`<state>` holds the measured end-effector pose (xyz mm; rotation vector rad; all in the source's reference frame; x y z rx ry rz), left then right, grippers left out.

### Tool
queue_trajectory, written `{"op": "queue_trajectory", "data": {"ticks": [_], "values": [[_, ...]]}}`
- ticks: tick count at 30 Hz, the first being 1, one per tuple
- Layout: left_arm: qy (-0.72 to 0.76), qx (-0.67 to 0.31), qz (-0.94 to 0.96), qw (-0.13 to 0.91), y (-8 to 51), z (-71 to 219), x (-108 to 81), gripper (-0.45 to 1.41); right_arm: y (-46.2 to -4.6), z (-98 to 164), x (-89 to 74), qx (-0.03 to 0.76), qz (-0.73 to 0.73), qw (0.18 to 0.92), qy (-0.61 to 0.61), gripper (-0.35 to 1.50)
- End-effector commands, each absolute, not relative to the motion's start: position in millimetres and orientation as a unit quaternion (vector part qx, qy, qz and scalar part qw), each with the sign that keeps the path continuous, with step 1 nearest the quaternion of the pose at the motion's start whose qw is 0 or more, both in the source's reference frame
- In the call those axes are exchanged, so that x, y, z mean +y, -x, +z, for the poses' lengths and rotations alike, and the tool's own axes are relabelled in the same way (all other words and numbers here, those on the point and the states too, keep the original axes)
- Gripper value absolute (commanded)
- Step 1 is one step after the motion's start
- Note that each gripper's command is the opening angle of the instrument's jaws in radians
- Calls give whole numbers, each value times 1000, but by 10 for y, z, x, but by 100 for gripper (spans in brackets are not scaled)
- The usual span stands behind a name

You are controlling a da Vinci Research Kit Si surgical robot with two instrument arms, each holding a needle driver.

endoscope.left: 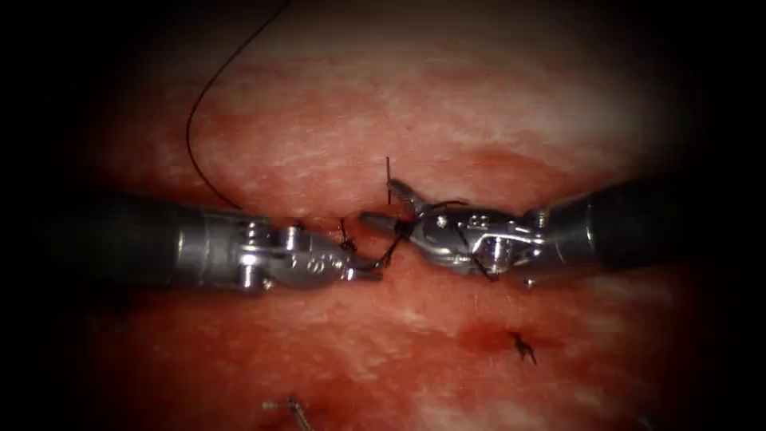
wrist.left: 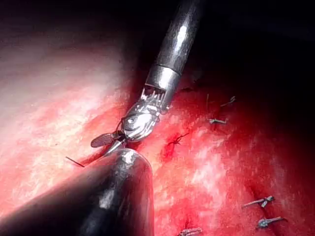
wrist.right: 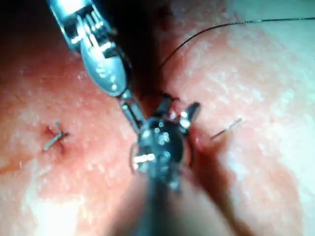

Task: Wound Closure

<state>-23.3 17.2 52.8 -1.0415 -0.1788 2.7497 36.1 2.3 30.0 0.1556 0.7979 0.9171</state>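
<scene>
**Left jaws pinching thread, right jaws spread at the knot**

Left tool and right tool meet tip to tip at the knot, and I place everything else from that knot.

Well short of the knot and off to its right, a finished stitch shows dark cut ends standing up from the tissue, with red fluid pooled around it.

At the knot, my left tool lies just beside it. Its jaws are pressed together on the thread, on a short loop that runs from the knot to the tip. My right tool sits just right of the knot with its jaws spread and nothing between them. One jaw points up and away, the other points toward the knot. A strand of thread crosses over that tool's body behind the jaws.

Just beyond the knot, a short thread tail stands upright beside the right tool's upper jaw.

Farther off, the long thread curves away past the left tool's shaft. Where the needle lies I cannot tell.
</scene>
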Motion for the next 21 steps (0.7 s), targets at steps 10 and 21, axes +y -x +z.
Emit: {"op": "queue_trajectory", "data": {"ticks": [10, 21], "values": [[353, -64, 928, 103, 246, 546, 188, -45, -370, 355, 17, 298, 553, 768, -126, 46], [353, -67, 927, 107, 237, 556, 194, -45, -355, 360, 23, 281, 577, 760, -102, 53]]}}
